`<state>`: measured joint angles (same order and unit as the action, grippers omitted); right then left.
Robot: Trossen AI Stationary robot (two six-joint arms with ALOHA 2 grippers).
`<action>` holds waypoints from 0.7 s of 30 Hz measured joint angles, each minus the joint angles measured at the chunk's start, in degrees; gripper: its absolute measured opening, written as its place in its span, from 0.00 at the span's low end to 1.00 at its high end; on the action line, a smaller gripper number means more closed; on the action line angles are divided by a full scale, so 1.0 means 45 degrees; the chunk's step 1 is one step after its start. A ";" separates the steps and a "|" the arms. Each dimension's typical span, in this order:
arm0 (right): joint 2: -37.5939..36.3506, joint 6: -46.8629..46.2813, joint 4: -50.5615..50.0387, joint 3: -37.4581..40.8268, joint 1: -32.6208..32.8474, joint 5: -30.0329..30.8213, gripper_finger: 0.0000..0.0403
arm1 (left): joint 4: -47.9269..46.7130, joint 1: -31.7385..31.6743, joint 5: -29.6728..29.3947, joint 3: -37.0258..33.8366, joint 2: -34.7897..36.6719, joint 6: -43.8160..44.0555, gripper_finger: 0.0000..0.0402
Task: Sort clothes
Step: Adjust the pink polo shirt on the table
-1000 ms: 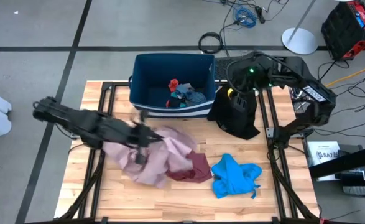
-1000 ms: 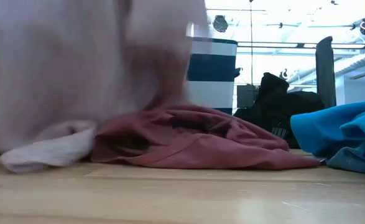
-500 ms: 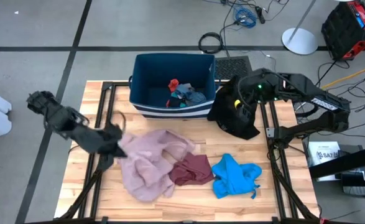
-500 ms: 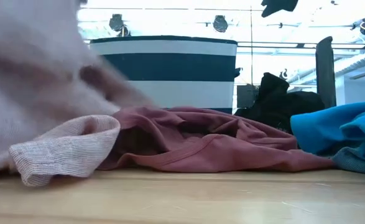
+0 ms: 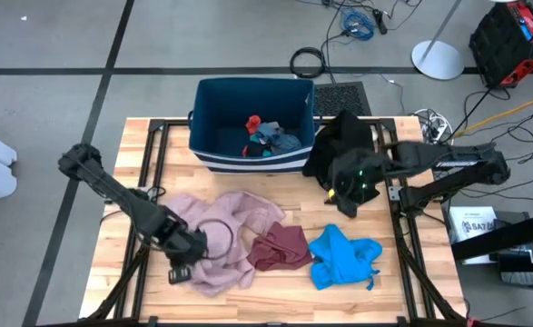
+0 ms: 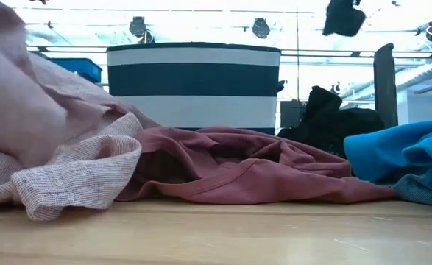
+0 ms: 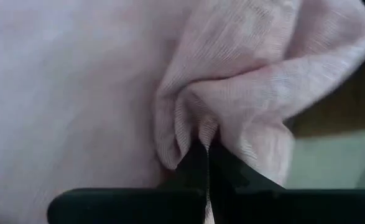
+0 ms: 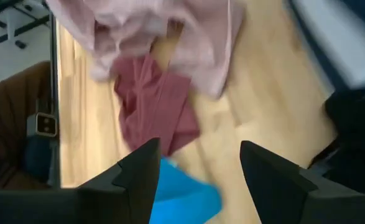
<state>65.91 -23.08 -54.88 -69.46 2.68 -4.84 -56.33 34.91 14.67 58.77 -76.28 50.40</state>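
Note:
A pale pink garment (image 5: 230,227) lies bunched on the wooden table, left of centre, and fills the left of the low view (image 6: 54,147). My left gripper (image 5: 190,247) is shut on it at its near left part. A maroon garment (image 5: 280,247) lies next to it, and a bright blue one (image 5: 343,257) to the right of that. A black garment (image 5: 337,145) lies heaped at the far right, beside the bin. My right gripper (image 5: 348,186) hovers open and empty just nearside of the black garment, above the table (image 8: 198,162). My left gripper pinches a bunched fold of the pink garment (image 7: 201,124) between its two shut fingers. The cloth gathers into creases at the fingertips, with several layers. The rest of the garment lies slack on the table.
A dark blue bin with white stripes (image 5: 248,159) stands at the table's far middle, holding small red, teal and grey socks (image 5: 268,136). The bare wood (image 5: 402,282) shows along the near edge and at the right. Cables and a stand base lie on the floor beyond.
My left gripper has dragged the pink garment toward the table's left edge, then toward the near edge and down. The garment has been pulled off the maroon one and now lies lower and flatter. My right gripper has swung from over the black garment toward the near edge.

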 joint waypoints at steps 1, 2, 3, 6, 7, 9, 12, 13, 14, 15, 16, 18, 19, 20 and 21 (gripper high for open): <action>0.0026 -0.0468 0.0062 0.0247 0.0287 0.0005 0.52 | 0.1030 0.0002 0.0373 -0.0345 -0.0163 -0.0512 0.00; 0.0046 -0.0921 0.0116 0.0512 0.0577 0.0005 0.52 | 0.1965 0.0000 0.0666 -0.0635 -0.0335 -0.1014 0.01; 0.0078 -0.1391 0.0179 0.0801 0.0888 0.0001 0.52 | 0.2777 -0.0010 0.0862 -0.0879 -0.0519 -0.1477 0.01; 0.0159 -0.2896 0.0701 0.1733 0.1856 -0.0005 0.52 | 0.3985 -0.0013 0.0474 -0.1241 -0.1010 -0.2585 0.03; 0.0161 -0.3423 0.0899 0.2022 0.2192 -0.0011 0.52 | 0.3938 -0.0006 -0.0153 -0.1243 -0.1177 -0.2772 0.04; 0.0211 -0.4104 0.1333 0.2506 0.2885 -0.0106 0.52 | 0.3746 -0.0005 -0.1568 -0.1250 -0.1419 -0.2642 0.06; 0.0348 -0.4751 0.2391 0.3073 0.3804 -0.0155 0.52 | 0.3454 -0.0119 -0.2296 -0.1255 -0.1560 -0.2698 0.12; 0.0410 -0.4896 0.2981 0.3221 0.4099 -0.0010 0.52 | 0.3346 -0.0141 -0.2287 -0.1255 -0.1566 -0.3017 0.14; 0.0519 -0.5004 0.3643 0.3355 0.4350 0.0212 0.52 | 0.3135 -0.0165 -0.2283 -0.1255 -0.1566 -0.3298 0.17; 0.0647 -0.5033 0.4289 0.3447 0.4548 0.0440 0.52 | 0.2910 -0.0168 -0.2278 -0.1255 -0.1566 -0.3551 0.20; 0.0869 -0.5022 0.4907 0.3493 0.4751 0.0603 0.52 | 0.2710 -0.0168 -0.2282 -0.1255 -0.1566 -0.3670 0.23; 0.1337 -0.4999 0.5925 0.3508 0.4996 0.0689 0.52 | 0.2167 -0.0170 -0.2285 -0.1250 -0.1566 -0.3722 0.30; 0.1579 -0.4933 0.6296 0.3508 0.5075 0.0689 0.52 | 0.1758 -0.0168 -0.2249 -0.1227 -0.1566 -0.3729 0.34; 0.1826 -0.4853 0.6614 0.3508 0.5133 0.0684 0.52 | 0.1257 -0.0170 -0.2046 -0.1147 -0.1566 -0.3745 0.38; 0.2100 -0.4687 0.6896 0.3508 0.5159 0.0693 0.52 | 0.0766 -0.0175 -0.1728 -0.1036 -0.1566 -0.3903 0.41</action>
<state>75.36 -44.17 -23.85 -53.67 25.89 -1.72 -52.88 34.12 6.90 54.11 -83.33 32.84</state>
